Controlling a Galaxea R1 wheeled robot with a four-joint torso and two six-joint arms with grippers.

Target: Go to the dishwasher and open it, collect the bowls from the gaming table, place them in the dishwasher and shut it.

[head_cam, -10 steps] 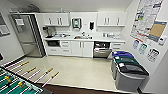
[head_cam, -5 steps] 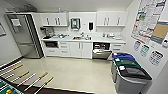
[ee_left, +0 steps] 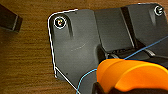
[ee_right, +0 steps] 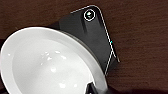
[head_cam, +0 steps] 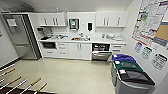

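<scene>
The whole kitchenette wall sits differently in my head view than it did a second ago. That is my own camera swinging and closing in as I drive; the room itself has not moved. The white cabinets fill the middle, with the tall steel fridge at the left end. The waste bins crowd in larger on my right than before. Less of the table-football rods shows at the lower left, so I judge I am leaving that table behind and heading for the counter. The dishwasher is under the counter to the right of the sink. It is already open, with its dark racks showing above the lowered steel front, so that step looks done and the loading is what remains. In my left wrist view an orange bowl sits large and close against my left gripper, above a brown wood-grain surface. In my right wrist view a white bowl lies just as close to my right gripper. Both bowls look to be riding along with me. Whether either gripper is actually clamped on its bowl, or how wide it stands, I cannot tell.
</scene>
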